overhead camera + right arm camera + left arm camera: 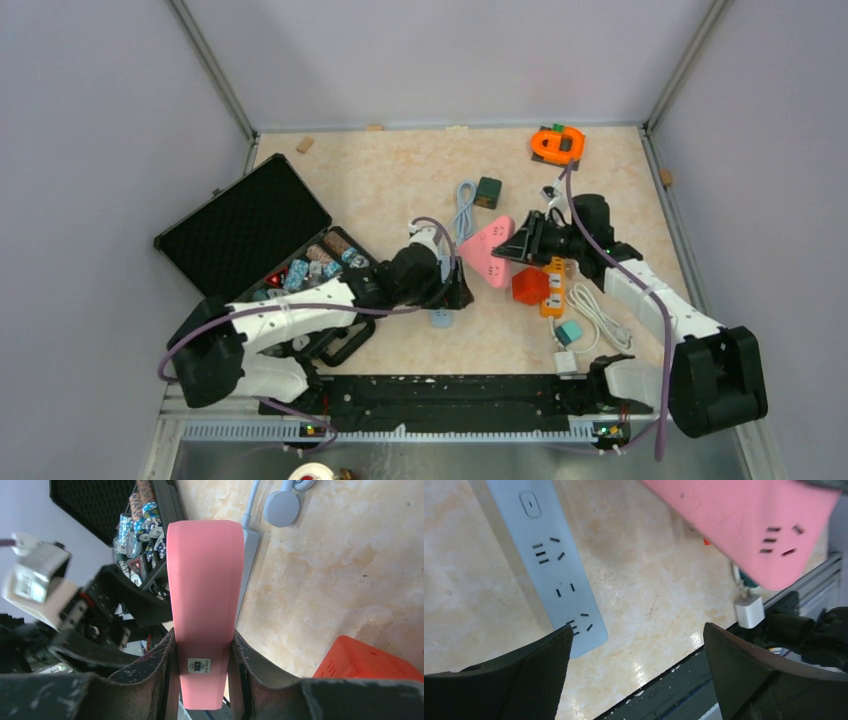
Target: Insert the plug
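Two claws: right gripper (203, 647) pinches the pink power strip (205, 590) mid-table, left gripper (638, 630) is spread wide just left of it. The left wrist view shows the blue strip (556, 575) and its socket slots beneath.

1 pink power strip (487, 252), 1 black case (240, 225)

I'm seeing the marbled desk (400, 180) carrying an open black case (240, 225) at left, a pale blue power strip (554, 565) lying flat, a red block (530, 286) sitting beside an orange strip (553, 300)
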`<control>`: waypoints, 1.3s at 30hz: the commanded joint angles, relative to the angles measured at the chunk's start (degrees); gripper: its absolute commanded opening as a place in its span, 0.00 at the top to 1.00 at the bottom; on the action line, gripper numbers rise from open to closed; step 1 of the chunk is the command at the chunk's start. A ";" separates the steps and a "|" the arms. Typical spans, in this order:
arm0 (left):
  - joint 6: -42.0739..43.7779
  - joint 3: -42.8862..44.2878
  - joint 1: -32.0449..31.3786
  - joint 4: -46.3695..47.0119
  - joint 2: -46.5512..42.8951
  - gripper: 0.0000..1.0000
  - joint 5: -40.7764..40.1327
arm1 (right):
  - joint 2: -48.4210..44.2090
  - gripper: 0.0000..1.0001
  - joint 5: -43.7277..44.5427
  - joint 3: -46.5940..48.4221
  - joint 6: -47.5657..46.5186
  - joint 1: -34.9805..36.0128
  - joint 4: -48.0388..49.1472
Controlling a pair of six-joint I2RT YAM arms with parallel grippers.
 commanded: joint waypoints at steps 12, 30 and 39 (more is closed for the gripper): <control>10.39 -8.90 22.95 3.49 -17.69 0.01 22.36 | 11.20 1.00 -7.30 0.66 7.14 0.61 11.62; 25.10 -12.96 23.74 -8.84 -31.21 0.01 3.92 | 22.70 1.00 -10.06 -2.27 19.61 7.55 30.12; 24.88 -18.01 23.76 -3.31 -32.04 0.01 3.00 | 21.15 1.00 -10.89 -3.32 19.05 8.00 28.40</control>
